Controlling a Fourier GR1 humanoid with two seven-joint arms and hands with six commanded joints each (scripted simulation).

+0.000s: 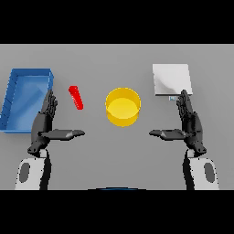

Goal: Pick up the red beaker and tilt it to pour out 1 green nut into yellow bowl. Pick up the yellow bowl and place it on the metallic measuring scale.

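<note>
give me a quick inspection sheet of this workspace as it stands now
surface: grey table, flat.
job's things: red beaker standing upright on the table, left of the yellow bowl; bowl upright at centre, no nut visible inside; metallic scale at far right, nothing on it.
clutter: blue tray at far left, looks empty.
hands: left hand and right hand both open, thumbs pointing inward, touching nothing.
cables: nothing seen.
surroundings: nothing seen.
</note>
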